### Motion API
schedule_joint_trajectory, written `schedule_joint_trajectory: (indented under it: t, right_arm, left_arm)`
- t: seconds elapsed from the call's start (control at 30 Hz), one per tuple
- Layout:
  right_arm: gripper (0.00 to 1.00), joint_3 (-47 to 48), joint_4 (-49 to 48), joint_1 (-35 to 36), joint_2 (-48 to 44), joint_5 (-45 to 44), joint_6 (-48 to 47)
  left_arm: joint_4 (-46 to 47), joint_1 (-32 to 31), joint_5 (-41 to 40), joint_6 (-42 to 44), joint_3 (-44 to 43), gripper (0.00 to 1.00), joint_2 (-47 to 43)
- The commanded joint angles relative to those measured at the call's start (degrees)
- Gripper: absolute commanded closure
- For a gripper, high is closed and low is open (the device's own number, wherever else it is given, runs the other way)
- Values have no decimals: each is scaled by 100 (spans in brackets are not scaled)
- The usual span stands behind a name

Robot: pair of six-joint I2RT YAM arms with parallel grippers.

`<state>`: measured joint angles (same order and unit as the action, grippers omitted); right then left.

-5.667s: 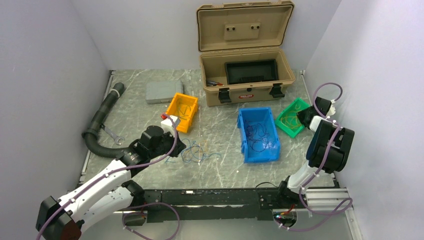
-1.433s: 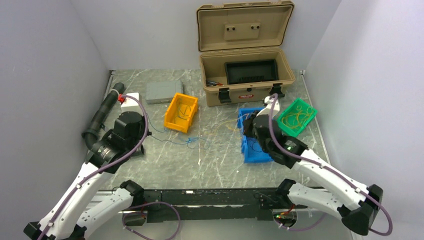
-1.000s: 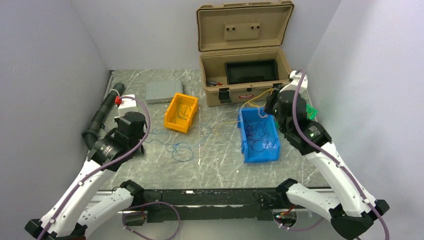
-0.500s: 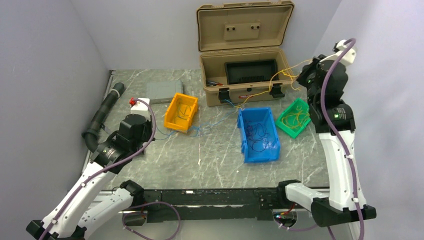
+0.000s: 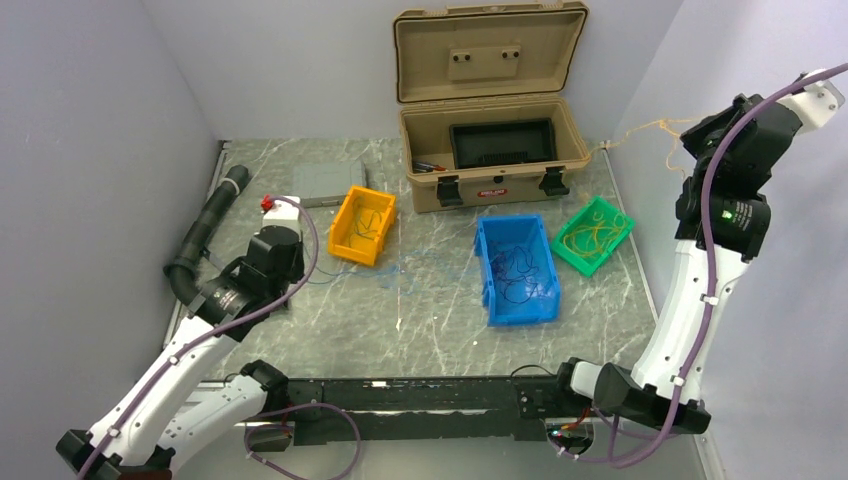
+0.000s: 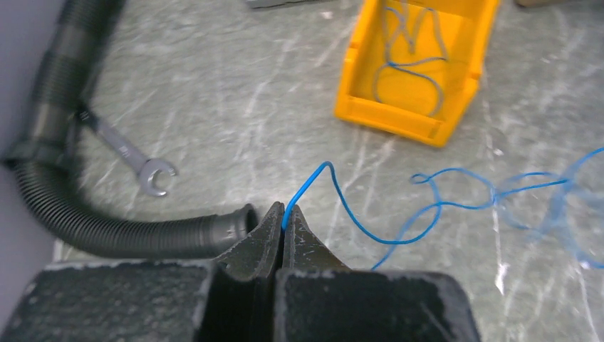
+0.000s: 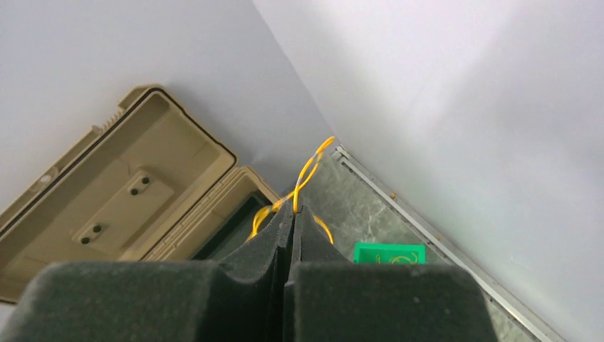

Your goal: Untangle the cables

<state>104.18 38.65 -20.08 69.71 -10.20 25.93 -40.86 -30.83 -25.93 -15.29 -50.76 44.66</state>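
Table [image 5: 430, 320]; case [image 5: 495, 192], bins [image 5: 522, 314], hose [image 5: 205, 228], wrench [image 6: 132, 153]; cables [image 6: 441, 206], seemingly resting

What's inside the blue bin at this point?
A loose tangle of dark wires lies on the floor of the blue bin. Nothing else shows in it; anything under the wires is covered.

Colour rundown: the table [image 5: 440, 335] is grey-green marble-look with white veins. The bins are an orange-yellow bin [image 5: 355, 256], a blue bin [image 5: 487, 270] and a green bin [image 5: 570, 262]. The case [image 5: 490, 50] is tan, with a black tray [image 5: 500, 145] inside. There's a blue wire [image 6: 308, 184] and a yellow wire [image 7: 313, 160]. The ribbed hose [image 5: 205, 225] is black, the wrench [image 6: 132, 151] silver and the flat box [image 5: 325, 183] grey. The left arm [image 5: 170, 380] and right arm [image 5: 690, 300] are white with black joints, and a purple cable [image 5: 706, 215] runs along each.
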Motion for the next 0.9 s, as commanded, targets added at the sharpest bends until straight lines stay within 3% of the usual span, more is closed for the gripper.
schedule_joint_trajectory:
  t: [0.0,0.2,0.27,0.37,0.57,0.67,0.87]
  right_arm:
    - [100,33,183,-165,-62,-278,321]
    - [100,-68,274,-228,-80,-1080,430]
    - [100,-92,255,-235,-73,-1044,401]
    - [100,-248,77,-225,-149,-864,333]
    - [100,-373,6,-229,-119,-634,200]
    - [100,-463,71,-226,-58,-628,194]
    - [100,-1108,44,-228,-139,-1061,460]
  left_arm:
    - [-339,12,-1629,-660,-246,100,-126]
    - [-1374,11,-3161,-2161,-531,100,-171]
    - [-1388,14,-3134,-2190,-588,100,-187]
    - [-611,12,-2340,-1395,-376,100,-351]
    - [817,8,481,226,204,100,-780]
    - [1034,8,1189,487,253,100,-846]
    - [1132,12,1847,682,238,100,-753]
